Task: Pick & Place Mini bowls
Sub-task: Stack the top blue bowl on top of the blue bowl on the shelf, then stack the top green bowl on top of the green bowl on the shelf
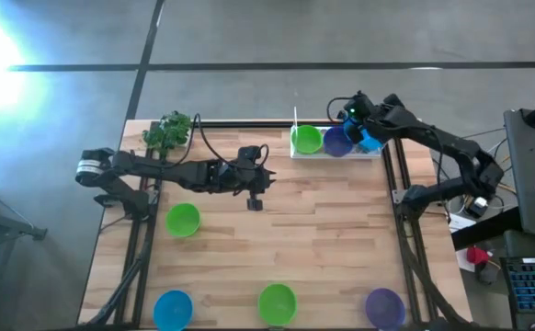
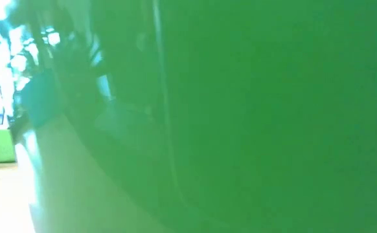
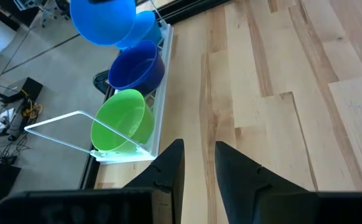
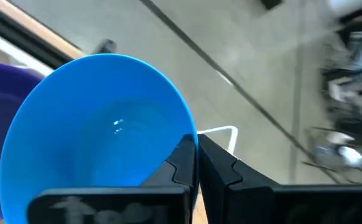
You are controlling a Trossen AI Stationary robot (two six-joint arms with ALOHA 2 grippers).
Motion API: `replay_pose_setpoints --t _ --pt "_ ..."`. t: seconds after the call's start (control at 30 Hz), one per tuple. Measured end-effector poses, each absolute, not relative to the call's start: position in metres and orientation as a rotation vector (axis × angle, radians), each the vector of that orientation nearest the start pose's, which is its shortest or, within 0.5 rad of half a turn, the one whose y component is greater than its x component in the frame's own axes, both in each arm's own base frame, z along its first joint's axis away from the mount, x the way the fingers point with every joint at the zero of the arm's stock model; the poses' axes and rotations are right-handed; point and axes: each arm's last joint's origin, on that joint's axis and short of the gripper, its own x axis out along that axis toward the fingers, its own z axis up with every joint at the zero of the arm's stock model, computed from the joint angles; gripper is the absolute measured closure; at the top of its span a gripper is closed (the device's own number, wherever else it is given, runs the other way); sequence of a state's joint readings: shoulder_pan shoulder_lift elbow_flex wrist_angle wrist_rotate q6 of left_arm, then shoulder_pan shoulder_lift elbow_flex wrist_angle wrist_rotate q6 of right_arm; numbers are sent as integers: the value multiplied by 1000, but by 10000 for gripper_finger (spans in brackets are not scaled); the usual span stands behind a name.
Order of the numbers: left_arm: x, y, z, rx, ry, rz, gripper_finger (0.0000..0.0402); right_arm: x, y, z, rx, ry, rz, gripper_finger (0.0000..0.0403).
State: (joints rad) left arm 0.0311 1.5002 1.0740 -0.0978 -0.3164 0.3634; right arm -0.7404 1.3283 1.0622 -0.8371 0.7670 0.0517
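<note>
Right gripper (image 4: 196,155) is pinched on the rim of a light blue bowl (image 4: 100,130), holding it tilted over the far-right end of the white rack (image 1: 336,153) at the table's back edge. The rack already has a green bowl (image 1: 306,140) and a dark blue/purple bowl (image 1: 337,142) sitting upright in it.

Left gripper (image 1: 256,202) hangs over mid-table, fingers slightly apart, holding nothing.

4 bowls are not yet picked: green (image 1: 183,219) near the left arm, then blue (image 1: 173,308), green (image 1: 277,302) and purple (image 1: 384,307) along the front edge.

Risks, as I judge them:
- Thin rim pinch only. The bowl could pivot or slip out if the wrist tilts further.
- The held bowl sits just beside the purple one. A low or skewed release could knock that one over or shove the rack.
- It is close to the table's back edge, so a late release could drop it off the table.
- The front green bowl fills the whole low view, so that camera is no help.
- The toy plant (image 1: 168,131) at the back left is well clear.
</note>
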Motion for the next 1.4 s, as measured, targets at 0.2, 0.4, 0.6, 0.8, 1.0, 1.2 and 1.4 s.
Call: replay_pose_setpoints --t 0.2,0.4,0.6,0.8,1.0,1.2,1.4 --pt "331 19 273 422 578 243 316 181 -193 256 -7 1263 -1373 395" --pt "331 19 273 422 578 243 317 185 -200 243 -92 1362 -1412 395" --pt "331 19 273 422 578 243 317 186 -202 244 -94 1367 -1411 395" --pt "331 19 273 422 578 243 316 184 -200 245 -101 1392 -1396 394" --pt "331 19 273 423 578 243 316 185 -201 243 -118 1418 -1375 394" --pt "331 19 273 426 578 242 316 185 -201 243 -127 1426 -1366 376" --pt "331 19 273 427 578 241 316 185 -201 243 -128 1428 -1364 326"
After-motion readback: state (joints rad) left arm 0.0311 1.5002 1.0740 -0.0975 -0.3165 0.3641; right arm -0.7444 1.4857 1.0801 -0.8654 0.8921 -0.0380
